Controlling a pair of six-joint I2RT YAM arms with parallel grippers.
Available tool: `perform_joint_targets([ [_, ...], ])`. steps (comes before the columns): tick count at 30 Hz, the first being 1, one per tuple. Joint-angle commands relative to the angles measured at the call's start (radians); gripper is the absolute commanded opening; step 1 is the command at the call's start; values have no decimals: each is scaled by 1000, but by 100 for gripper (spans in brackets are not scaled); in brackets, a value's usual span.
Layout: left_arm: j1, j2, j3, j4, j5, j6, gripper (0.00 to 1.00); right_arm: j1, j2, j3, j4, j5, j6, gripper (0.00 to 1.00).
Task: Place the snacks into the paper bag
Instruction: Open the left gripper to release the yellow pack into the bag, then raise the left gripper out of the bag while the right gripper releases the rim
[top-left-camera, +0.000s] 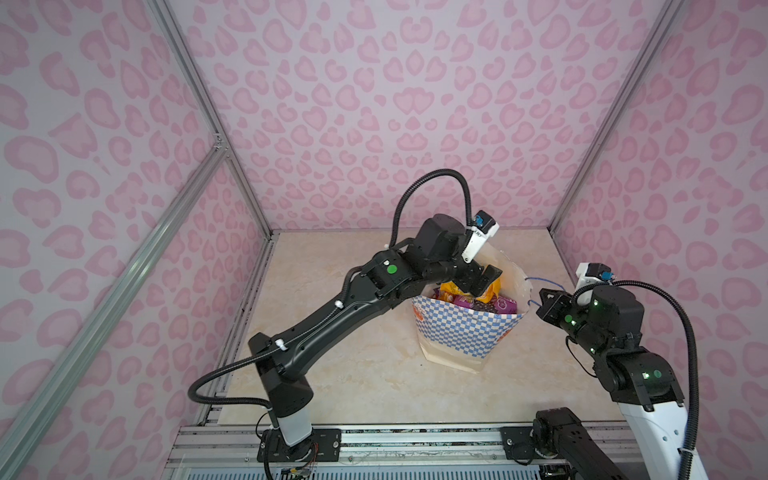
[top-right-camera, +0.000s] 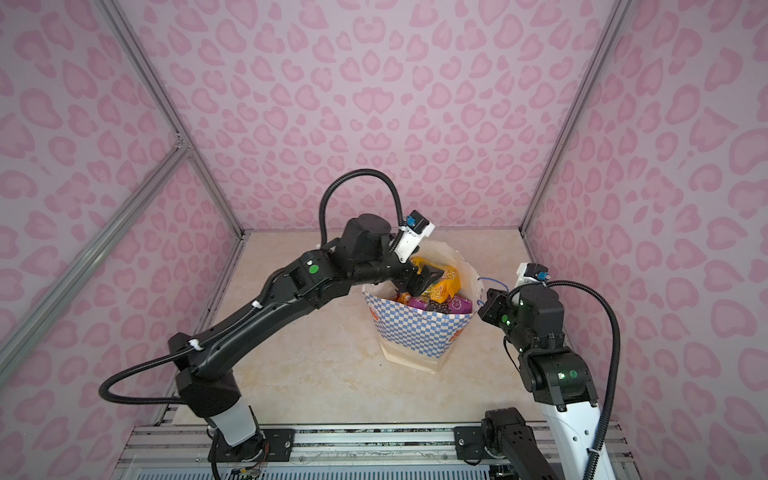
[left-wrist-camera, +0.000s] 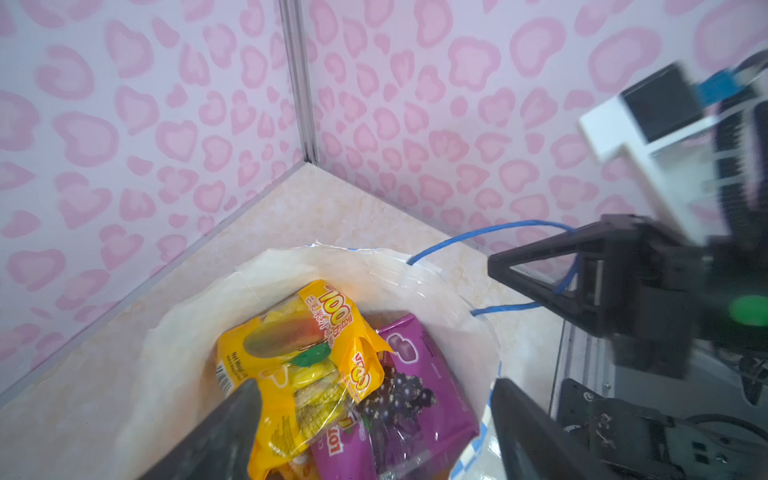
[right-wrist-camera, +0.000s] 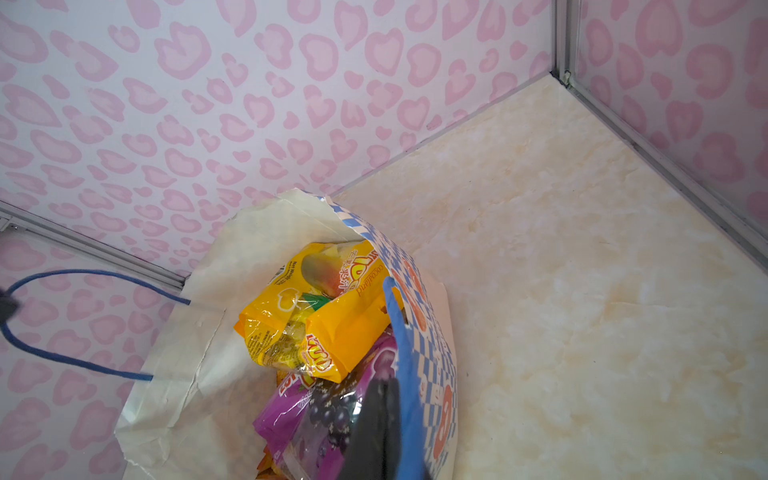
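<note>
The paper bag (top-left-camera: 465, 328) (top-right-camera: 419, 332) stands upright right of the table's middle, checkered outside and white inside (left-wrist-camera: 415, 282) (right-wrist-camera: 187, 374). Inside it lie snacks: a yellow-orange packet (top-left-camera: 490, 291) (top-right-camera: 446, 280) (left-wrist-camera: 299, 353) (right-wrist-camera: 324, 324) on top of purple grape packets (top-left-camera: 505, 304) (top-right-camera: 459, 306) (left-wrist-camera: 419, 390) (right-wrist-camera: 324, 411). My left gripper (top-left-camera: 480, 280) (top-right-camera: 424, 279) (left-wrist-camera: 374, 388) hangs open over the bag's mouth, holding nothing. At the bag's right side my right gripper (top-left-camera: 542, 301) (top-right-camera: 486, 301) (right-wrist-camera: 384, 388) is shut on a thin blue cord handle (left-wrist-camera: 490, 228) (right-wrist-camera: 395, 316).
Pink patterned walls with aluminium corner posts (top-left-camera: 582, 166) close in the beige marbled table (top-left-camera: 353, 374) on three sides. A metal rail (top-left-camera: 415, 436) carries both arm bases along the front. The bag's other blue handle (right-wrist-camera: 83, 272) loops out from the opposite wall.
</note>
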Motion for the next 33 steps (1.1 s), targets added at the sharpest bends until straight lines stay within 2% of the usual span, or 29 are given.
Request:
perform_joint_targets([
  [1,50,-102,-103,62,6,-77,97,0,3,-15,43,-3,3,3],
  [3,131,-162,-172,67,73,-117,97,1,8,-17,52,-10,4,3],
  [7,319,-223,-289,119,282,-200,97,1,15,-18,60,-17,2,3],
  [10,394,-227,-345,188,429,-221,97,0,16,-16,59,-17,2,3],
  [12,405,-183,-332,209,574,-219,97,0,19,-13,57,-20,4,3],
  [13,405,-162,-323,213,604,-223,97,0,19,-12,56,-20,4,3],
  [16,405,-105,-295,208,621,-234,97,0,16,-7,49,-18,5,3],
  [22,405,-73,-316,284,742,-281,97,0,-1,0,27,-2,1,3],
  [29,405,-62,-367,473,852,-420,97,0,8,-1,37,-12,4,4],
  [33,404,-47,-386,641,911,-536,97,1,19,-2,46,-13,4,4],
])
